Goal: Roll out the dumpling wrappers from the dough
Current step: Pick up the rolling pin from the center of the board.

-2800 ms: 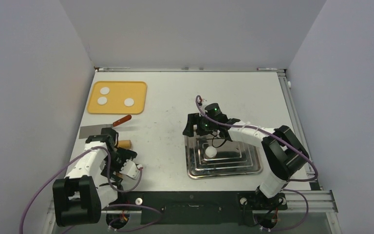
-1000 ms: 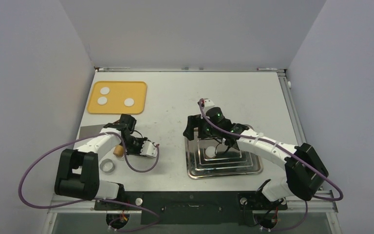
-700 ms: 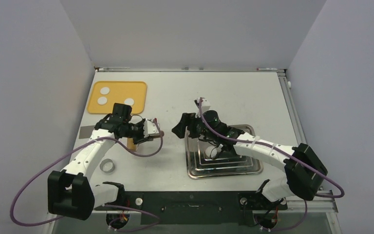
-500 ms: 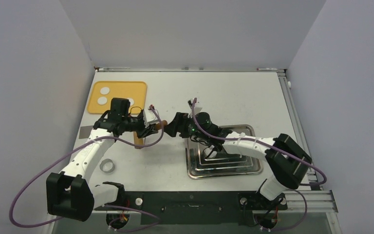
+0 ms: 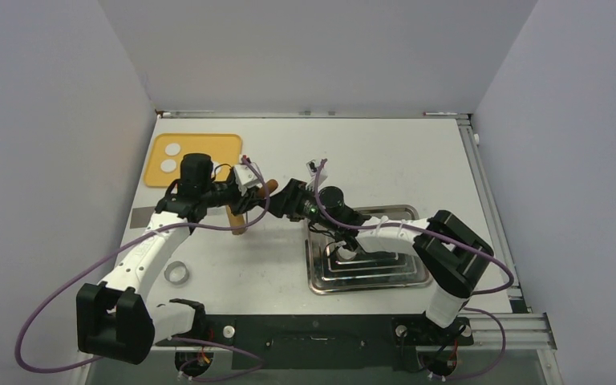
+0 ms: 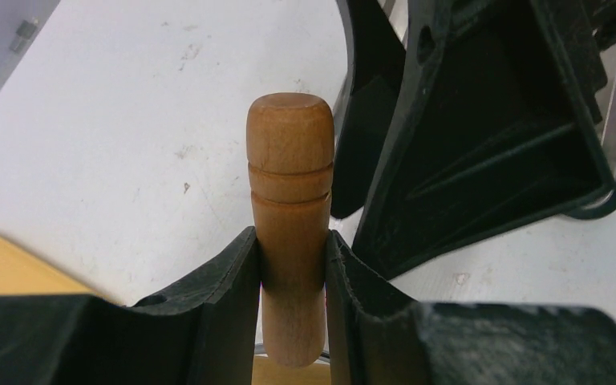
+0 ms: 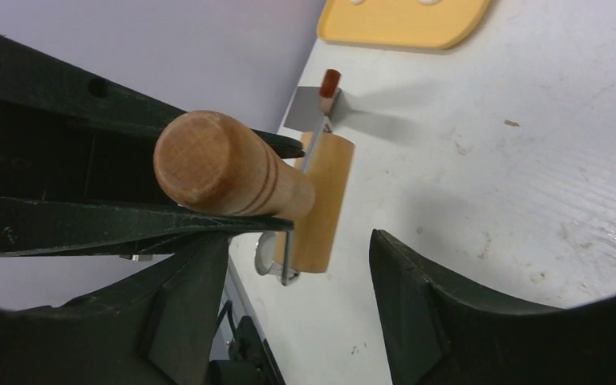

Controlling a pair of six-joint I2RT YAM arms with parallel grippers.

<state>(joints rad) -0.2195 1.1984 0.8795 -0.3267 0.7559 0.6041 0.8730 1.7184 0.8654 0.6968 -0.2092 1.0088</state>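
My left gripper [image 6: 289, 241] is shut on one handle of a wooden rolling pin [image 6: 289, 152], which hangs above the table left of centre [image 5: 239, 216]. The handle's free end [image 7: 216, 172] points at my right gripper [image 7: 297, 297], which is open with nothing between its fingers [image 6: 481, 136]; that end lies close beside one finger. Three white dough rounds [image 5: 174, 148] lie on the yellow board [image 5: 220, 148]; my left arm covers part of the board. No dumpling wrappers are in view.
A steel tray [image 5: 405, 277] sits under my right arm. A small metal ring [image 5: 176, 273] lies near the left arm's base. A scraper with a red handle [image 7: 313, 104] lies by the table's left edge, just below the yellow board [image 7: 405, 16].
My left arm picked the rolling pin up and carried it up and right towards the centre. My right gripper left the tray, moved left to the handle end, and its jaws narrowed.
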